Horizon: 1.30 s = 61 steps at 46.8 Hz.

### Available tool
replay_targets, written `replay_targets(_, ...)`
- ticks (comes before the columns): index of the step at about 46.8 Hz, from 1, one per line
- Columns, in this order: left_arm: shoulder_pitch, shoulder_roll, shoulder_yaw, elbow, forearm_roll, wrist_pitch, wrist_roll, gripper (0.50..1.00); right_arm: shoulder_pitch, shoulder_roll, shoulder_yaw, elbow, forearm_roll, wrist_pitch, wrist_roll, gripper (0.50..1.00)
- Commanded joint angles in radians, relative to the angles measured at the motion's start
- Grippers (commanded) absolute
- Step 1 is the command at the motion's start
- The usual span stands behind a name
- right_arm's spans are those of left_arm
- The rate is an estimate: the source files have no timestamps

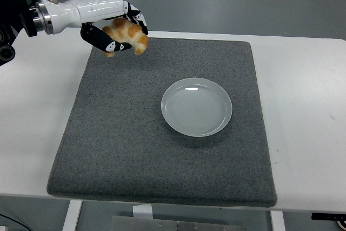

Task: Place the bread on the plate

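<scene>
White table carries grey mat; pale plate rests on mat

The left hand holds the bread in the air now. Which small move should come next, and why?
Probably carry the bread to the right and toward the near edge until it is over the plate. The left hand grips it above the grey mat's far left corner, and the plate is empty, near the mat's middle.

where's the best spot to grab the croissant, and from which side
Around the thick middle of its arch, from above. The croissant is curved with thin tapering tips, so the middle gives the fingers most to close on. The left hand holds it from the side now, tips pointing down, above the grey mat.
</scene>
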State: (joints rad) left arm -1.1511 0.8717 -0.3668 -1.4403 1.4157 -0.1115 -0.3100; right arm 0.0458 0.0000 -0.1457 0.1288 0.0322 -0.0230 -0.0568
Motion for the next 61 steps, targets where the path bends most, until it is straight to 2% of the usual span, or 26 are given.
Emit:
replay_targets(1,-0.015,-0.028,0.0,0.001,0.002,-0.02,0.003,0.5,0.0,0.0,0.0,0.0,0.0,0.0,0.0,0.93)
replay_targets(21,-0.07,-0.161,0.009,0.008,0.02,-0.03,0.008,0.5,0.0,0.0,0.0,0.0,0.0,0.0,0.0,0.932)
replay_targets(45,-0.068,-0.316,0.043,0.109,0.052,-0.028,0.012,0.5,0.0,0.0,0.0,0.0,0.0,0.0,0.0,0.93)
replay_targets(61,0.007,-0.425,0.054,0.207,0.184,-0.011,0.012,0.5,0.0,0.0,0.0,0.0,0.0,0.0,0.0,0.93)
